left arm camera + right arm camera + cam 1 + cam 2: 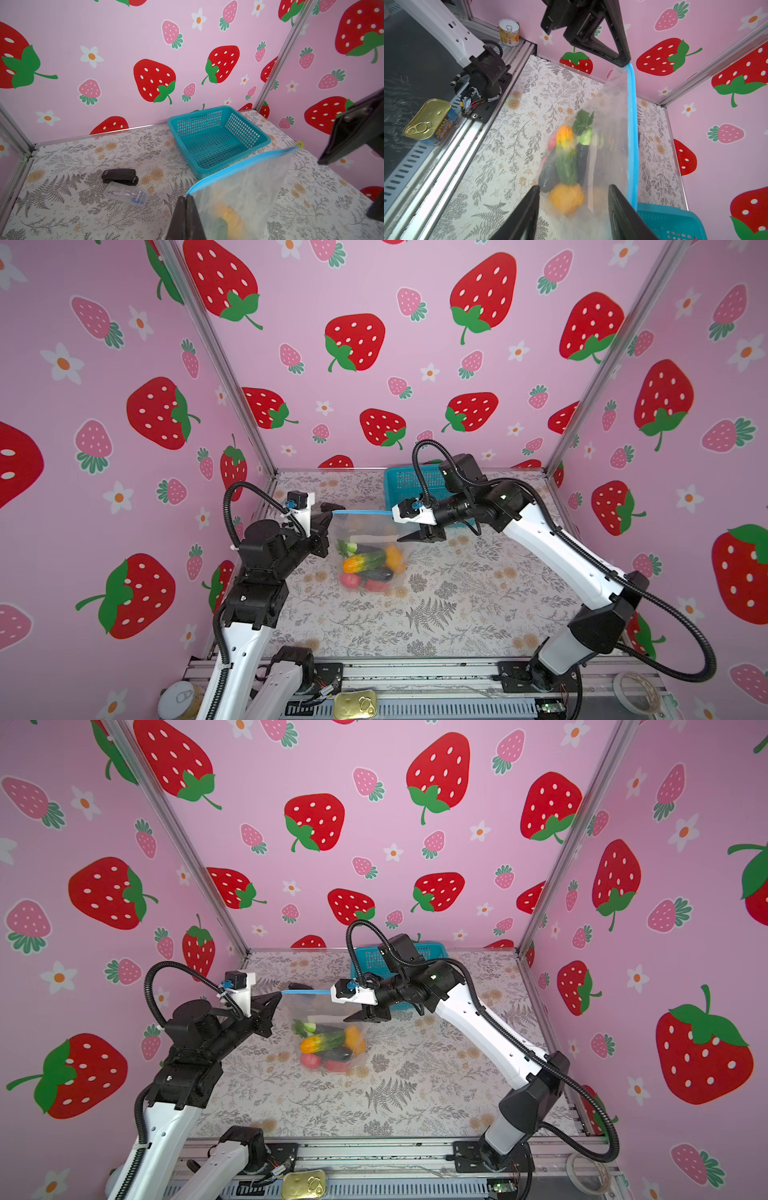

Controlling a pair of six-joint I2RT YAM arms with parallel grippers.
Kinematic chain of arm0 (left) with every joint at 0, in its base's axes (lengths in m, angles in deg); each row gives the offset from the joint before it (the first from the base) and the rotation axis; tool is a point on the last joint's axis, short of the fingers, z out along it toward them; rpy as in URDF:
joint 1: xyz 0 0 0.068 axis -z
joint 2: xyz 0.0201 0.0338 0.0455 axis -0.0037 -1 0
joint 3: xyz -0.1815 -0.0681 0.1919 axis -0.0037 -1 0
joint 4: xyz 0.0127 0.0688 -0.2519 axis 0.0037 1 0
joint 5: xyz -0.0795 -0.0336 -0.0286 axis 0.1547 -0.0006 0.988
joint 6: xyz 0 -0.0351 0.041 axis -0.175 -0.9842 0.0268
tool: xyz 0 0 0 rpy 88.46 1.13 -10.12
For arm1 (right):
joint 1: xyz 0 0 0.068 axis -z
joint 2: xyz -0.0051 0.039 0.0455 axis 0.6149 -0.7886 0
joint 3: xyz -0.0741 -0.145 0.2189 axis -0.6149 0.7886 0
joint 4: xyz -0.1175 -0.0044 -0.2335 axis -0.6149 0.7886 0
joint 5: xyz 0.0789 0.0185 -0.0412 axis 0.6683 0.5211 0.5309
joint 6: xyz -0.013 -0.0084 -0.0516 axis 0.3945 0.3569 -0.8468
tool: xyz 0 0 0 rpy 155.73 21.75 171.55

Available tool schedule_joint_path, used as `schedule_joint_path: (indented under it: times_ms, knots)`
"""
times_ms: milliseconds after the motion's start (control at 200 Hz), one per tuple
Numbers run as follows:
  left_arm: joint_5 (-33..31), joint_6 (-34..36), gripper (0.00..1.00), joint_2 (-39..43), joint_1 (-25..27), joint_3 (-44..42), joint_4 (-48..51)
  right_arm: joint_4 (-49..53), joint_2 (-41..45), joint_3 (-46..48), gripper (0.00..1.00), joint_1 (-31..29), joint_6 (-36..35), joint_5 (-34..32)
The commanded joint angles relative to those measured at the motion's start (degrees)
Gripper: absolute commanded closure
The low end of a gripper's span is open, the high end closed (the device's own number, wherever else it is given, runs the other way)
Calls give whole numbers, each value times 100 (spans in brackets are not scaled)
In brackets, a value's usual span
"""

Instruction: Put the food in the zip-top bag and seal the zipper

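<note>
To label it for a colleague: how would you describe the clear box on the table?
Find the teal basket by the back wall. Some way from it on the flowered table lies a black stapler, with the clear box beside it. It is flat and see-through with blue contents; the stapler is solid black.

1. Rectangular tin (428,121) with a gold pull-tab lid, on the frame in front of the counter: the side label reads "SPAM".
2. Round can (508,32), on the same frame: printed label, characters too small to read.
3. Clear plastic case (126,193), on the counter: blue lettering, not legible.
4. Black stapler (120,176), touching the case: small mark near one end, unreadable.
</note>
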Motion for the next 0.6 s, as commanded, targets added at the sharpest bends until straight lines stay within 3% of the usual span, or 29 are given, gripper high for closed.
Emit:
schedule_joint_path:
  times_ms: [0, 315, 595]
  knots:
    - [83, -35, 100, 119, -25, -67, -343, 440, -384, -518, 45, -112, 91, -330]
    - [-72, 13, 100, 225, 7, -178, -347, 868, -923, -1142, 67, -245, 68, -438]
    - [-95, 18, 100, 260, 26, -198, -339, 922, -998, -1370, 71, -260, 13, -524]
